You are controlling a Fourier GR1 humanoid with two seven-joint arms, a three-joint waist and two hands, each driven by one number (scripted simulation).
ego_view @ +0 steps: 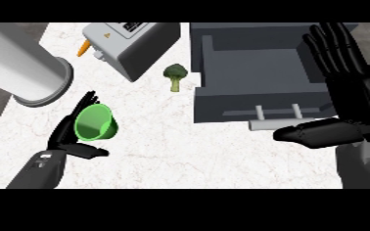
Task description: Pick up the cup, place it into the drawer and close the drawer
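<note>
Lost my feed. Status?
Left hand open at cup. Right hand open by drawer, drawer open. Broccoli between cup and drawer.

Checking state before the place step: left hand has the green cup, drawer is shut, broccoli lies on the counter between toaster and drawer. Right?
Not quite: the drawer is open, pulled out with its inside showing bare in the head view. The left hand is open at the green cup, not holding it yet. The rest holds: the broccoli lies on the counter between toaster and drawer.
</note>
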